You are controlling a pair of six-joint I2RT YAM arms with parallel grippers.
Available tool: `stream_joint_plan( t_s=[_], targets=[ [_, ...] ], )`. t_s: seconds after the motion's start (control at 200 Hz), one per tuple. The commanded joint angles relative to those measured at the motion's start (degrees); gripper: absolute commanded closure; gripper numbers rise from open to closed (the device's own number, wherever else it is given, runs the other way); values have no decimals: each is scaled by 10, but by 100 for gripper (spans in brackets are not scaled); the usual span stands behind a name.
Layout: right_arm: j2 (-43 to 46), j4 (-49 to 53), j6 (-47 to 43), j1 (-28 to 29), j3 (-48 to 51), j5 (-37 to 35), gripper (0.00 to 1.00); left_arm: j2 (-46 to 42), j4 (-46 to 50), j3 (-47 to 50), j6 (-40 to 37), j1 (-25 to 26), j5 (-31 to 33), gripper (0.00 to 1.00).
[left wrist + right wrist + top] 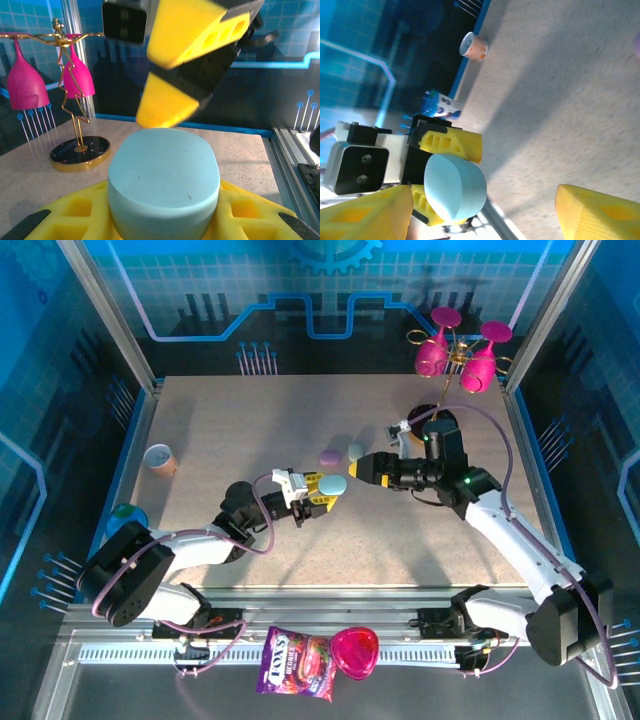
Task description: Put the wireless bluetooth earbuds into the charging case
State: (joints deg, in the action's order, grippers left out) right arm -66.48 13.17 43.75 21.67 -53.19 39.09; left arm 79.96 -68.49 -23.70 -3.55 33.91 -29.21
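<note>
My left gripper [322, 496] is shut on a light blue pebble-shaped charging case [333, 484], lid closed, held high above the table. In the left wrist view the case [164, 182] sits between the yellow fingers [250, 210]. My right gripper [362, 468] stands open just right of the case, facing it. Its yellow fingers [186, 30] hang above and behind the case, apart from it. In the right wrist view its gripper [485, 220] spans wide, with the case [455, 187] close to one finger [365, 215]. The earbuds are out of view.
A purple case [329, 457] and a mint-grey case [355, 449] lie just beyond the grippers. An orange cup [160, 458] lies at the left. A gold stand with pink glasses [460, 355] stands back right. A candy bag [295, 663] lies on the front rail.
</note>
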Motion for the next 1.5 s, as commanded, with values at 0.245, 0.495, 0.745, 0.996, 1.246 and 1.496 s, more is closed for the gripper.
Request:
stream_joint_plan(
  t_s=[0.245, 0.495, 0.745, 0.996, 1.246, 1.496],
  targets=[
    [-25, -404, 336, 24, 122, 127, 33, -10, -36, 1, -9, 2, 8, 81],
    [-76, -519, 406, 53, 144, 125, 44, -15, -36, 3, -7, 3, 20, 81],
    [-68, -445, 354, 54, 140, 114, 71, -11, -41, 10, -8, 3, 23, 81],
    [-65, -423, 336, 44, 139, 108, 79, -12, -43, 18, -9, 3, 28, 69],
    [-39, -222, 167, -25, 148, 6, 79, -48, 38, 47, -33, 3, 49, 15],
    [-91, -167, 68, -41, 155, -80, 79, -170, 445, 6, -151, 25, 51, 1]
  ],
)
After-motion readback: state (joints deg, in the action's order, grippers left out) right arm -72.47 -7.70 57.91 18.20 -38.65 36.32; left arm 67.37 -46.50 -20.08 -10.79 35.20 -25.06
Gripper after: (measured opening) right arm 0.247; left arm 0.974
